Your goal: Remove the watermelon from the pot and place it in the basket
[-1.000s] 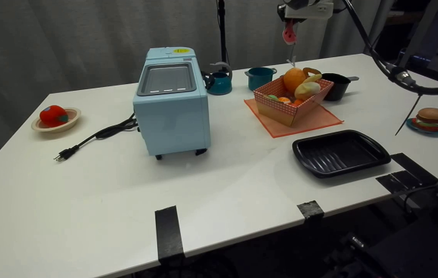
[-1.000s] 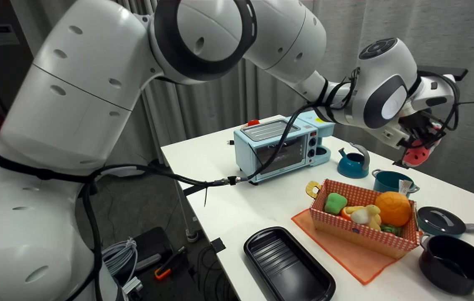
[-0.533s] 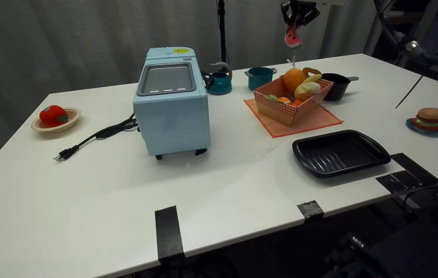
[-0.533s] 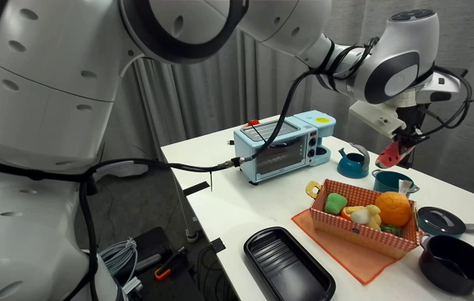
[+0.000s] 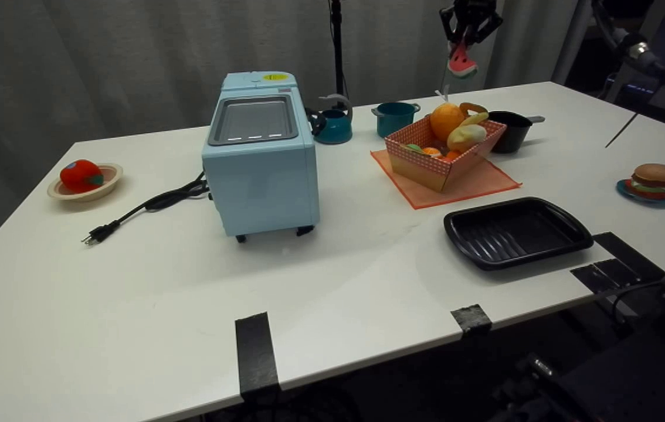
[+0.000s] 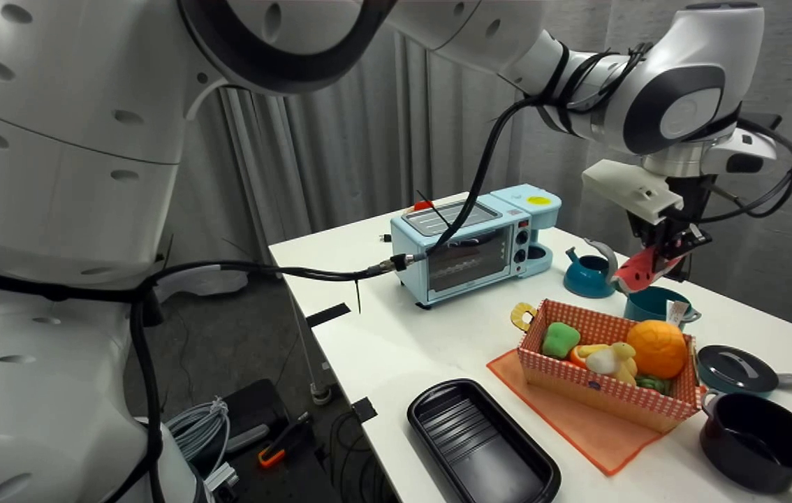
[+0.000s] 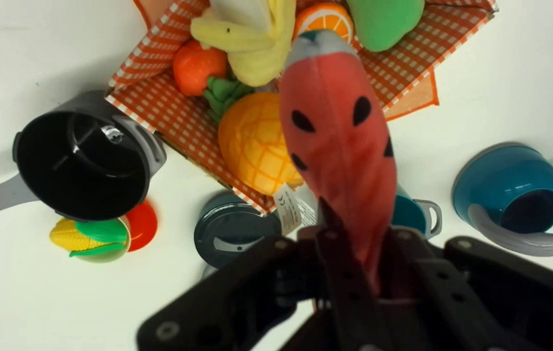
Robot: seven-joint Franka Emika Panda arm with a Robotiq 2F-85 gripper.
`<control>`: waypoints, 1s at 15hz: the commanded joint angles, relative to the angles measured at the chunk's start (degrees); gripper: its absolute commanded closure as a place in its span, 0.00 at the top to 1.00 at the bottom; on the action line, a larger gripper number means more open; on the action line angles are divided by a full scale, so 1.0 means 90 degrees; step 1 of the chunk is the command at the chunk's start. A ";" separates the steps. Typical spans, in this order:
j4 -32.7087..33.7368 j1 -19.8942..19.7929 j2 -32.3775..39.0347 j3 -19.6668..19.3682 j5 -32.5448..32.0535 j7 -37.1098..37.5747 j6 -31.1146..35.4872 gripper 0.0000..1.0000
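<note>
My gripper (image 7: pixel 354 239) is shut on the watermelon (image 7: pixel 337 117), a red toy wedge with black seeds and a pale rind. The watermelon hangs from the fingertips in mid-air, also seen in both exterior views (image 5: pixel 461 63) (image 6: pixel 637 271). The basket (image 6: pixel 598 398) has tan sides and a red-white checked lining; it holds several toy foods. In the wrist view the watermelon overlaps one corner side of the basket (image 7: pixel 159 105); the gripper is above and behind it. The black pot (image 6: pixel 731 457) with a grey handle stands beside the basket; its inside looks empty in the wrist view (image 7: pixel 86 187).
An orange cloth (image 6: pixel 605 450) lies under the basket. A teal pot (image 5: pixel 394 120), a teal kettle (image 7: pixel 505 180) and a dark lidded pan (image 7: pixel 237 229) stand near the basket. A blue toaster oven (image 6: pixel 473 241) and a black ridged tray (image 6: pixel 483 447) are also on the table.
The gripper has turned to point more downward and has come lower with the watermelon held. The watermelon has shifted closer above the basket side. The basket and pot have not moved.
</note>
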 commanded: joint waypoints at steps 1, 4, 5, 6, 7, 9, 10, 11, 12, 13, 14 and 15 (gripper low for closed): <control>0.0047 -0.0047 -0.0091 -0.0028 -0.0016 -0.0306 -0.0329 0.45; 0.0040 -0.0056 -0.0089 -0.0027 -0.0006 -0.0449 -0.0259 0.68; 0.0041 -0.0060 -0.0086 -0.0023 0.0000 -0.0495 -0.0244 0.77; 0.0038 -0.0066 -0.0088 -0.0016 0.0010 -0.0536 -0.0228 0.83; 0.0042 -0.0069 -0.0082 -0.0011 0.0017 -0.0573 -0.0215 0.92; 0.0038 -0.0072 -0.0081 -0.0007 0.0024 -0.0629 -0.0173 1.00; -0.1240 0.0328 -0.0712 0.0044 -0.0094 -0.0302 0.0504 1.00; -0.1375 0.0384 -0.0770 0.0067 -0.0126 -0.0300 0.0573 1.00; -0.1674 0.0473 -0.0901 0.0092 -0.0200 -0.0322 0.0700 1.00; -0.2006 0.0608 -0.1074 0.0101 -0.0309 -0.0269 0.0798 1.00; -0.2350 0.0746 -0.1254 0.0132 -0.0391 -0.0269 0.0941 1.00; -0.2687 0.0874 -0.1432 0.0138 -0.0483 -0.0192 0.1077 1.00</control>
